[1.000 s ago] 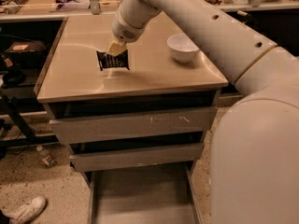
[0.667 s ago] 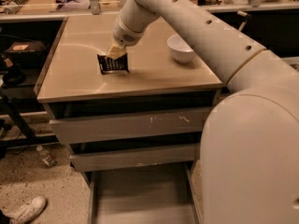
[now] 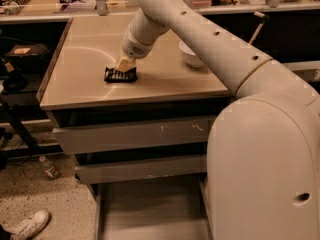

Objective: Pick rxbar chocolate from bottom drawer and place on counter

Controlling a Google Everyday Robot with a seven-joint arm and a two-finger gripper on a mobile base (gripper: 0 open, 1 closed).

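The rxbar chocolate [image 3: 120,75], a small black wrapper, rests low on the counter [image 3: 80,54], left of its middle. My gripper [image 3: 124,66] reaches down from the long pale arm, sits on the bar's upper edge and is shut on it. The bottom drawer [image 3: 150,209] stands pulled open below the counter, its grey floor bare. My own arm body hides the drawer's right side.
A white bowl [image 3: 191,54] stands on the counter right of the gripper, partly behind the arm. Two shut drawers with scuffed fronts [image 3: 135,134] lie under the counter. A cluttered bench [image 3: 50,4] runs behind. A shoe [image 3: 30,224] and a small bottle [image 3: 50,168] lie on the floor at left.
The gripper has lowered with the rxbar chocolate; the bar, earlier held tilted above the counter, now lies down on its surface. The arm has swung slightly.
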